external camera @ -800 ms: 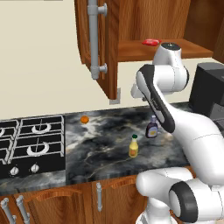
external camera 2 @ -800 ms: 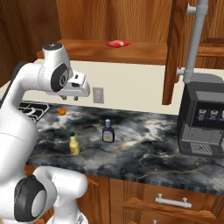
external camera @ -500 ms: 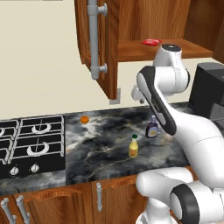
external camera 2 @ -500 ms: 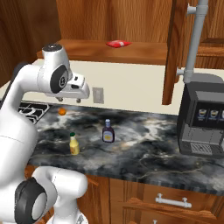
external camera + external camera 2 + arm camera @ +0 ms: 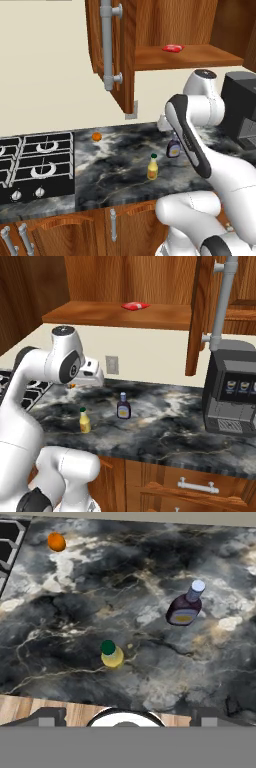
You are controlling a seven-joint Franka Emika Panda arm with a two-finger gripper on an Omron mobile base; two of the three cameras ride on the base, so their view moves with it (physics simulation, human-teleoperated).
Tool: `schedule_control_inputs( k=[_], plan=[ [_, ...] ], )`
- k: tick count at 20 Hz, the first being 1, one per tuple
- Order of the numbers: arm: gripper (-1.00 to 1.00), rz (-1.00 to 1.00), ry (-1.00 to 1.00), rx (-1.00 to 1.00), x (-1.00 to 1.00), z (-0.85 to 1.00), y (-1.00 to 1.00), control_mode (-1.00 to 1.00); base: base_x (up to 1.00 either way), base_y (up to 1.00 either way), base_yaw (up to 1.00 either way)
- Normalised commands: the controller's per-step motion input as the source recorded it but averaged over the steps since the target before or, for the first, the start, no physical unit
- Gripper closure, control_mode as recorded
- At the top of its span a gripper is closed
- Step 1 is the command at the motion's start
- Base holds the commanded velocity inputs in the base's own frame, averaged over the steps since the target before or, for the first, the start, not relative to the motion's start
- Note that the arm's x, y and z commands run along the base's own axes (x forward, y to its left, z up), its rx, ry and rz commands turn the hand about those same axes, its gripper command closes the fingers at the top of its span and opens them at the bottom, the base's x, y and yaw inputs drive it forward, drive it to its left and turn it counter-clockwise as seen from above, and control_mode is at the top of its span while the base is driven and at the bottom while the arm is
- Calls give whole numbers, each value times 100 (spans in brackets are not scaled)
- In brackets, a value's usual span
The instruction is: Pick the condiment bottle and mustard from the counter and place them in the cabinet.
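Mustard (image 5: pixel 112 656): small yellow bottle, dark green cap, upright on the marble counter (image 5: pixel 150 587) near its front edge. Condiment bottle (image 5: pixel 185 606): dark purple-brown, light label, bluish cap, upright further back, apart from the mustard. Hand (image 5: pixel 92 374) high above both; open or closed, cannot tell. Cabinet (image 5: pixel 190 52) open, small red item (image 5: pixel 172 48) on its shelf.

Black-grey marble counter (image 5: pixel 115 165) with white veins. Standing upright on it, apart from each other: mustard (image 5: pixel 152 167), condiment bottle (image 5: pixel 173 148). Near the stove top (image 5: pixel 35 162): small orange ball (image 5: pixel 96 136). At the right end: dark coffee machine (image 5: pixel 232 387).
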Motion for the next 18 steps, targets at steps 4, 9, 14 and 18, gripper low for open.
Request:
schedule_control_inputs(
  k=[4, 9, 14, 18],
  plan=[
    [-100, 6, -5, 4, -33, -46, -29, -100, 0, 0, 0],
    [-100, 7, -4, 3, -15, -47, -22, -100, 0, 0, 0],
    [-100, 6, -3, 2, 1, -44, -5, -100, 0, 0, 0],
    [-100, 5, -1, 0, 13, -38, 0, -100, 0, 0, 0]
  ],
)
